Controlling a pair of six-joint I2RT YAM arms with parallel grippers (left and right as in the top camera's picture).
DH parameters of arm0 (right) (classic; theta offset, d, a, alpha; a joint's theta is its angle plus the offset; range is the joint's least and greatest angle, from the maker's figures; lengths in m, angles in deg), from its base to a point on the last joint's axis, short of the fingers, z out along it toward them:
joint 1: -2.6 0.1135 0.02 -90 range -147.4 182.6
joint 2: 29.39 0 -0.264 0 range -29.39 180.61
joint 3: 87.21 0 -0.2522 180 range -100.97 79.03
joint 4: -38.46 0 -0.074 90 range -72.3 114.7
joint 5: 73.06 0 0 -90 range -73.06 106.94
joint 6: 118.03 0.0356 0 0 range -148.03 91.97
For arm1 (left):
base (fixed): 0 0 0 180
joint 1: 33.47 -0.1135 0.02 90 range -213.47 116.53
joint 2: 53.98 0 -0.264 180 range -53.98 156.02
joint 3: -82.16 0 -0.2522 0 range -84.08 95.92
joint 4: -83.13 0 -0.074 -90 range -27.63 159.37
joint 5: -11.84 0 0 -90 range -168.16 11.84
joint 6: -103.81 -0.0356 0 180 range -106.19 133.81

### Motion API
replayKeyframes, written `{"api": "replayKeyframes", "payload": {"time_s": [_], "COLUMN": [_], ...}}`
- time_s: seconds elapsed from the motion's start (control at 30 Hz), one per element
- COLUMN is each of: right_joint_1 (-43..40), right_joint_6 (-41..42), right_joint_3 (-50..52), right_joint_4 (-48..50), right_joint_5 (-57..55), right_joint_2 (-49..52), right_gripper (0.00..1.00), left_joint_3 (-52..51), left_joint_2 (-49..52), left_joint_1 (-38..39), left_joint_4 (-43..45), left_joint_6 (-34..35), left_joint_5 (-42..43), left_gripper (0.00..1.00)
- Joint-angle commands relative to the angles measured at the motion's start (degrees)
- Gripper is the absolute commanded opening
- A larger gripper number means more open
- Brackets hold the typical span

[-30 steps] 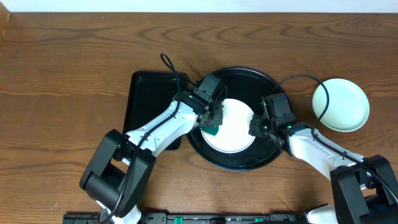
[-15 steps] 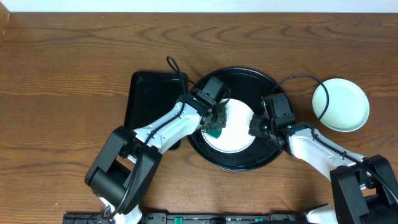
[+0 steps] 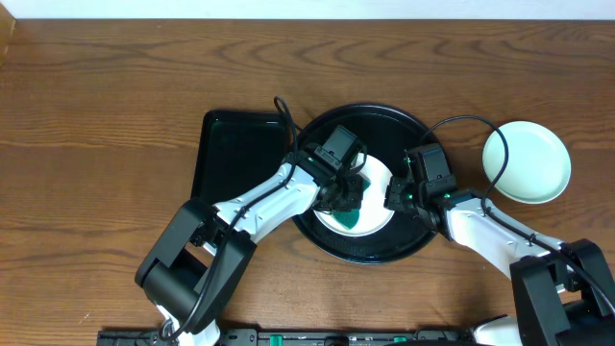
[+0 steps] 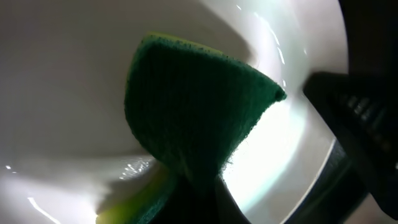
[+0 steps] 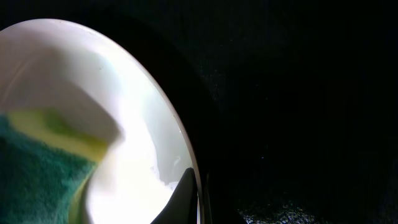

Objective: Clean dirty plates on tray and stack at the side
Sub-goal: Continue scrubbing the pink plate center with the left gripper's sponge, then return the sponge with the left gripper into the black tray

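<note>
Left gripper (image 3: 343, 190), clenched on a green sponge (image 4: 193, 106), covers much of the plate (image 3: 378, 179), which lies flat and round in the black tray (image 3: 365, 252). Right gripper (image 3: 394, 198) is clamped shut at the plate's rim, its fingers lost in shadow. Second plate (image 3: 527, 161) sits flat on the bench (image 3: 115, 86), right of the tray.

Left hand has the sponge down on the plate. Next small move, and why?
Probably a short sweep of the sponge across the plate toward its bare right side. The left hand is shut on the sponge, pressing it on the plate in the round tray. The right hand pinches the plate's right rim, so it should hold steady.
</note>
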Motion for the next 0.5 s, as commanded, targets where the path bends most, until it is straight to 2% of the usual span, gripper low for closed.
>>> {"api": "replayKeyframes", "payload": {"time_s": [0.0,0.1,0.3,0.47], "right_joint_1": [0.31,0.31,0.31,0.31], "right_joint_6": [0.04,0.04,0.04,0.04], "right_joint_3": [0.70,0.70,0.70,0.70], "right_joint_4": [-0.37,-0.35,-0.20,-0.22], "right_joint_5": [1.51,1.51,1.49,1.49], "right_joint_2": [2.60,2.60,2.60,2.60], "right_gripper": [0.01,0.01,0.01,0.01], "left_joint_3": [-0.50,-0.50,-0.50,-0.50], "left_joint_2": [-3.80,-8.22,-17.53,-20.94], "left_joint_1": [-1.09,-2.60,-6.56,-12.20], "left_joint_4": [-0.33,-0.74,-1.81,-6.95], "left_joint_6": [0.37,-0.13,-5.29,-6.27], "left_joint_5": [3.72,3.72,3.28,-6.47], "left_gripper": [0.08,0.08,0.07,0.08]}}
